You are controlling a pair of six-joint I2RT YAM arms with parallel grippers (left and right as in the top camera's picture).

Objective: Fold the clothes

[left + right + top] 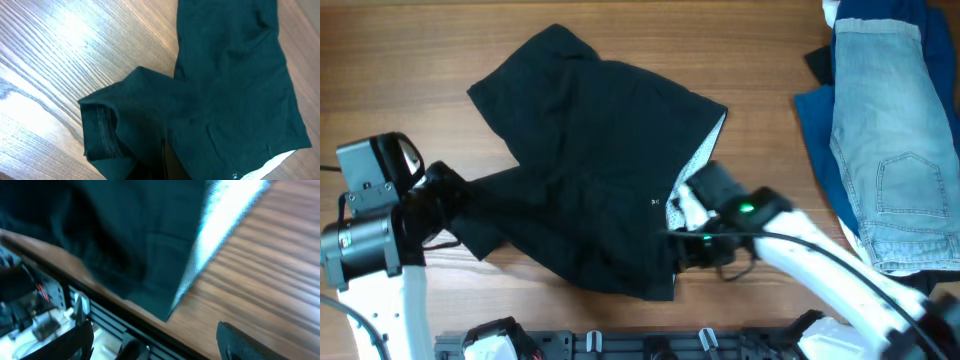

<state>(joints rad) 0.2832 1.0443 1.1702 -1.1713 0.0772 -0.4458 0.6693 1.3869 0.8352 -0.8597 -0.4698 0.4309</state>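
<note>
Jeans (895, 140) run off the overhead view's right edge

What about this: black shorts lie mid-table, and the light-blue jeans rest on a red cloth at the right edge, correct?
Only the colour is wrong: the cloth under the jeans is royal blue, not red, per the overhead view. The black shorts do lie mid-table.

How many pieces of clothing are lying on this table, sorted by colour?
Black: 2, the black shorts and a black cloth partly under the jeans
Light blue: 1, the denim jeans
Royal blue: 1, the royal-blue cloth lying partly under the jeans
Total: at least 4
</note>
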